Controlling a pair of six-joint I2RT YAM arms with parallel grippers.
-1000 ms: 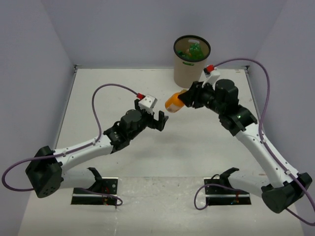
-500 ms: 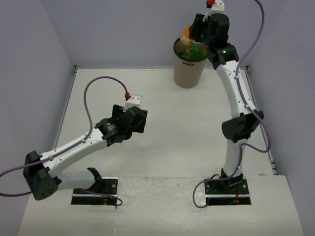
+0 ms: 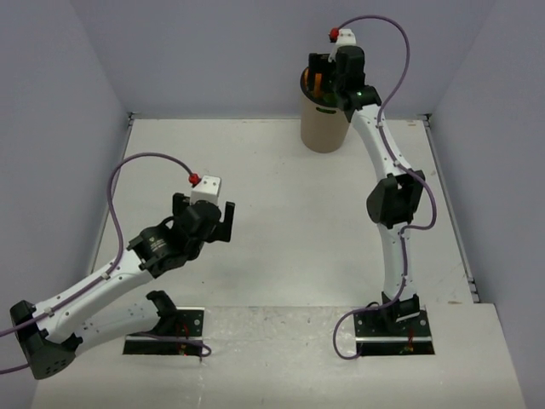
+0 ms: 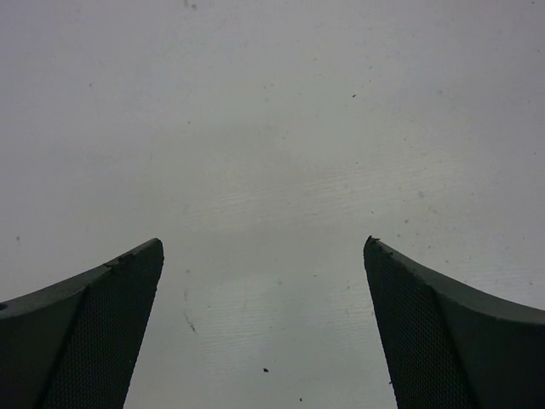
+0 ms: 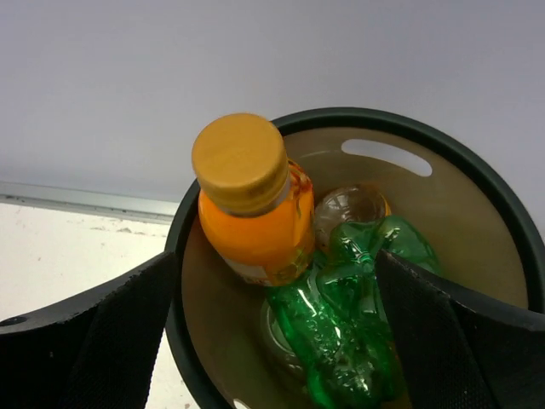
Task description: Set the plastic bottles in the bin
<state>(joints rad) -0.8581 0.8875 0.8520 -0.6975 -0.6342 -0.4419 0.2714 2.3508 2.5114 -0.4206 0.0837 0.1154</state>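
Observation:
The tan bin (image 3: 324, 128) stands at the back of the table, its black rim (image 5: 477, 170) filling the right wrist view. My right gripper (image 3: 322, 72) hovers over its mouth, open (image 5: 277, 256). An orange bottle (image 5: 251, 213) with a yellow cap sits loose between the spread fingers, just inside the rim, touching neither pad. Below it lie two green bottles (image 5: 358, 324) and a clear one (image 5: 345, 209). My left gripper (image 3: 204, 223) is open over bare table (image 4: 264, 243), with nothing between its fingers.
White tabletop (image 3: 281, 196) with grey walls at the back and both sides. The bin stands close to the back wall. A purple cable (image 3: 145, 162) loops above the left arm.
My right arm has lifted the orange bottle from mid-table to over the bin and opened its jaws. My left arm has drawn back toward the near left.

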